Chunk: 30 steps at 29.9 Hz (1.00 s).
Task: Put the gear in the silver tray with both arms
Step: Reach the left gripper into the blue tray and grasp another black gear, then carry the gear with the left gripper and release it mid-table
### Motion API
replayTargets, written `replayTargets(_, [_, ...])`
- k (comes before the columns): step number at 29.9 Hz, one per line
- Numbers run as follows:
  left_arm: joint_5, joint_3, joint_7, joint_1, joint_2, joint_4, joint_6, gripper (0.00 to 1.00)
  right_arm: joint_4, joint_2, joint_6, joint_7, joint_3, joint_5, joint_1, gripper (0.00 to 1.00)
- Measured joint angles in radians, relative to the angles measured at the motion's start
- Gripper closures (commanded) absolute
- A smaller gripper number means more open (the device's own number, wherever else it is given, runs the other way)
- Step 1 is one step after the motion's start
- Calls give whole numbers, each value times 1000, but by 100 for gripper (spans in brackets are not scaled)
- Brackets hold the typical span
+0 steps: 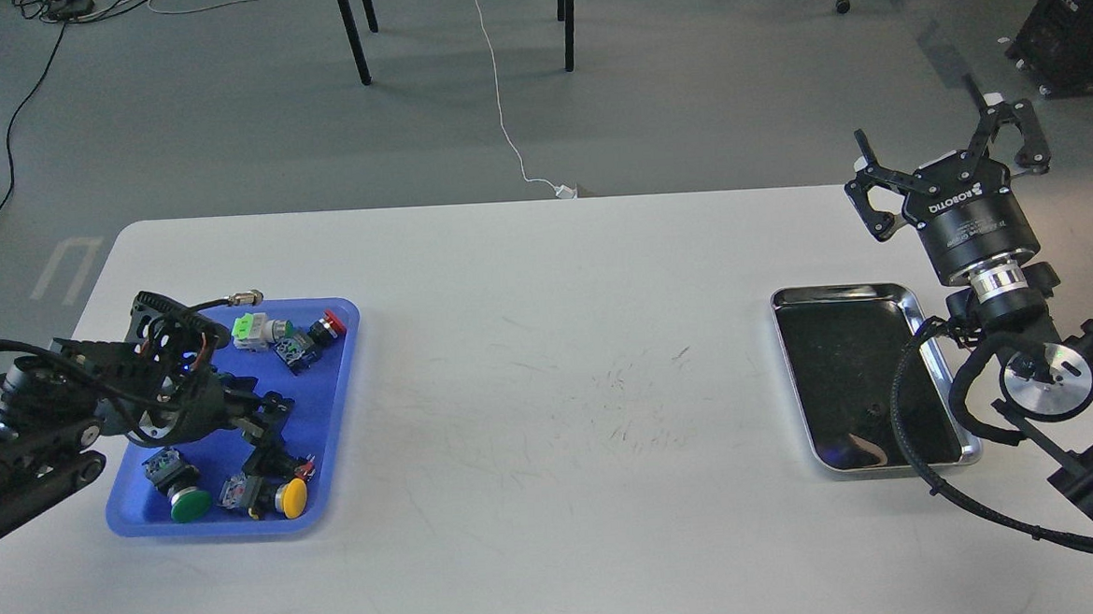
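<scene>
The silver tray (840,289) lies at the table's right side, and its dark bottom holds nothing. My right gripper (948,147) is open and empty, raised past the tray's far right corner with fingers pointing away from me. My left gripper (268,423) is low inside the blue plastic tray (338,393) at the left. Its fingers are apart just above a black push-button part (279,466). Several more small parts lie in that tray: a green button (189,504), a yellow button (292,497), a red one (331,324) and a light green block (247,329).
The right arm's black cable (908,419) loops over the silver tray's right rim. The white table (560,390) between the two trays is bare. Beyond the far edge are floor, chair legs (352,36) and a white cord (509,131).
</scene>
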<state>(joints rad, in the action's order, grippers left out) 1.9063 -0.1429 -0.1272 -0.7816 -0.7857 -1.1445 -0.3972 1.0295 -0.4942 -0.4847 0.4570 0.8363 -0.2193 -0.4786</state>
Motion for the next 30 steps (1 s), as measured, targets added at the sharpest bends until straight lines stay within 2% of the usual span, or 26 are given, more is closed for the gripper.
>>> replayTargets(5, [-4,0,1,0,5,0,-5,80,-1,-5,0,0,1,0,0,1])
replayTargets(6, [-4,0,2,0,5,1,-15,81,-2,-6,0,0,1,0,0,1])
replayTargets(10, [-6,-6,2,-3,5,0,-69,83,-4,-9,0,1,1,0,2,1])
replayTargets(15, [-28,-13,4,-18,-7,-13,-93,85,-1,-9,13,2,3,0,2,1])
replayTargets(25, [-93,-31,1,-174,-113,-236,-92,85,7,-32,27,2,23,2,1,1])
replayTargets(28, [-117,-35,3,-243,-82,-261,-91,85,7,-49,27,2,23,4,1,1])
replayTargets(30, [-123,-34,8,-275,-14,-266,-91,85,9,-65,28,2,23,4,1,1])
